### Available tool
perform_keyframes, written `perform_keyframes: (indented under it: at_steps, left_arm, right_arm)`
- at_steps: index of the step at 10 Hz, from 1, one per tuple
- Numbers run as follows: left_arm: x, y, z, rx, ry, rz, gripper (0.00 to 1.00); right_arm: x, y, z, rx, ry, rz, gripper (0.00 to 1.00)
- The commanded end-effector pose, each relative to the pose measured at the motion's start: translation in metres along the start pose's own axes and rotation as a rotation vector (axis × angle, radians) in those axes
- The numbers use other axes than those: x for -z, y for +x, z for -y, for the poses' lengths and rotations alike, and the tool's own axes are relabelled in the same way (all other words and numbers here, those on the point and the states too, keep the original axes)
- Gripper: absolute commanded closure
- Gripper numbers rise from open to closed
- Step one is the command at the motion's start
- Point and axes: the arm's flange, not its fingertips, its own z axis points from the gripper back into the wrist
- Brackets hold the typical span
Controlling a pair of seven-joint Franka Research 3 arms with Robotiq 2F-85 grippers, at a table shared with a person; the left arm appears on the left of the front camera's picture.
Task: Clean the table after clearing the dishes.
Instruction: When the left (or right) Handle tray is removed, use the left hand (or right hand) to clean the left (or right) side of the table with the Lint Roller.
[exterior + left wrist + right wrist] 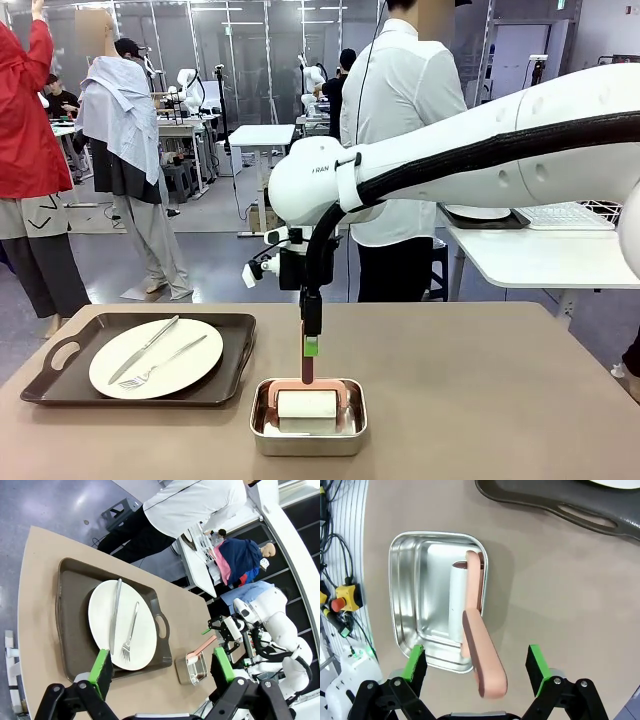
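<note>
Currently in view: I have the table from the front camera and down both wrists.
right gripper: spread wide, with a green pad on either side of the pink handle. I see a gap on each side and no contact.
right gripper, front camera: it hangs fingers-down over the steel pan, level with the top of the handle.
lint roller: the white roll lies in the steel pan, and the handle stands up out of it between the spread fingers.
steel pan, position: it is on the table near my edge, just right of the tray. I read them as apart, not touching.
left gripper: spread, with nothing between the pads. It hangs high over the table, looking down on the tray.
tray, position: dark brown, with handles, flat on the left part of the table.
plate: round and white, sitting in the tray.
knife and fork: they lie side by side on the plate, knife to the left from the front.
person: in a white shirt, standing beyond the far edge of the table, beside a white side table.
</note>
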Motion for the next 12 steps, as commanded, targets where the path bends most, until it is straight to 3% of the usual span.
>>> perform_keyframes:
  at_steps: [1, 4, 5, 6, 7, 8, 9, 10, 11, 12]
  left_arm:
    - [-0.0035, -0.0002, 0.0001, 0.007, -0.012, -0.002, 0.00]
    - [-0.0035, -0.0002, 0.0001, 0.007, -0.012, -0.002, 0.00]
    - [-0.0035, -0.0002, 0.0001, 0.007, -0.012, -0.002, 0.00]
    - [-0.0035, -0.0002, 0.0001, 0.007, -0.012, -0.002, 0.00]
    - [-0.0035, -0.0002, 0.0001, 0.007, -0.012, -0.002, 0.00]
    - [-0.0035, -0.0002, 0.0001, 0.007, -0.012, -0.002, 0.00]
    - [-0.0035, -0.0002, 0.0001, 0.007, -0.012, -0.002, 0.00]
    - [-0.0035, -0.0002, 0.0001, 0.007, -0.012, -0.002, 0.00]
    - [-0.0035, -0.0002, 0.0001, 0.007, -0.012, -0.002, 0.00]
    - [-0.0035, -0.0002, 0.0001, 0.007, -0.012, -0.002, 0.00]
  right_arm:
    - [0.0074, 0.0083, -0.0039, 0.016, -0.002, -0.031, 0.00]
    - [0.0144, 0.0137, -0.0025, 0.020, 0.005, -0.009, 0.03]
    - [0.0134, 0.0125, -0.0016, 0.030, 0.007, -0.012, 0.19]
    - [0.0123, 0.0122, -0.0017, 0.023, 0.020, -0.015, 0.22]
    - [0.0121, 0.0125, -0.0020, 0.024, 0.030, -0.022, 0.38]
    - [0.0130, 0.0124, -0.0018, 0.030, 0.040, -0.031, 0.41]
    - [0.0129, 0.0124, -0.0020, 0.029, 0.045, -0.030, 0.58]
    - [0.0116, 0.0123, -0.0023, 0.025, 0.045, -0.029, 0.61]
    - [0.0108, 0.0122, -0.0025, 0.028, 0.041, -0.029, 0.77]
    - [0.0101, 0.0113, -0.0027, 0.031, 0.044, -0.023, 0.80]
